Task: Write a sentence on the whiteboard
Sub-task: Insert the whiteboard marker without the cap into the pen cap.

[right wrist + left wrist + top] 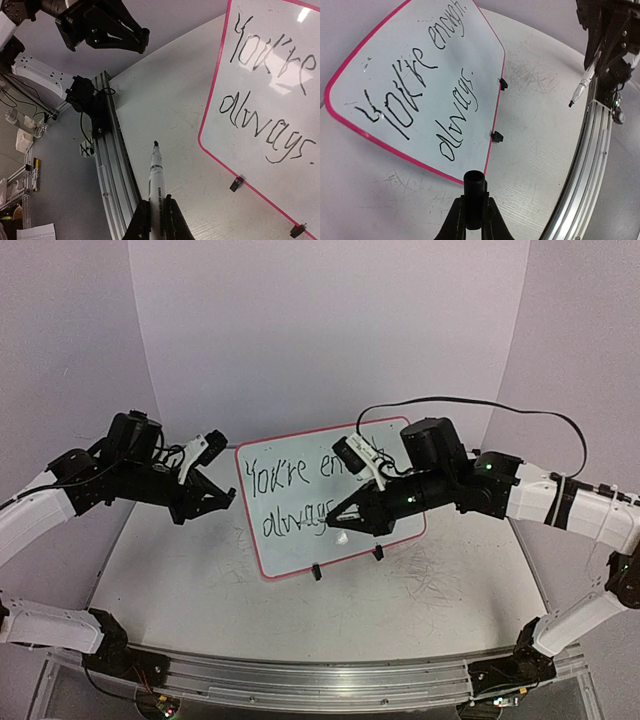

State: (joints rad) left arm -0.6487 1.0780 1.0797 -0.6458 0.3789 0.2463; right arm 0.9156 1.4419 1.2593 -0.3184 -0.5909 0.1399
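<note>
Whiteboard: stood between both arms, the sentence complete in two lines.
Right gripper: clamped on marker, nib off the board.
Left gripper: closed on black cap.
I judged recapping next: keep the nib clear of the text and square to the cap's mouth.

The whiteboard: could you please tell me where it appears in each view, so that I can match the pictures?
Top external: the whiteboard stands at centre, partly behind the right gripper.
Left wrist: upper left, tilted.
Right wrist: right side, cut off by the picture's edge.
Shared landmark: the sentence, whose second line shows in all three views.
</note>
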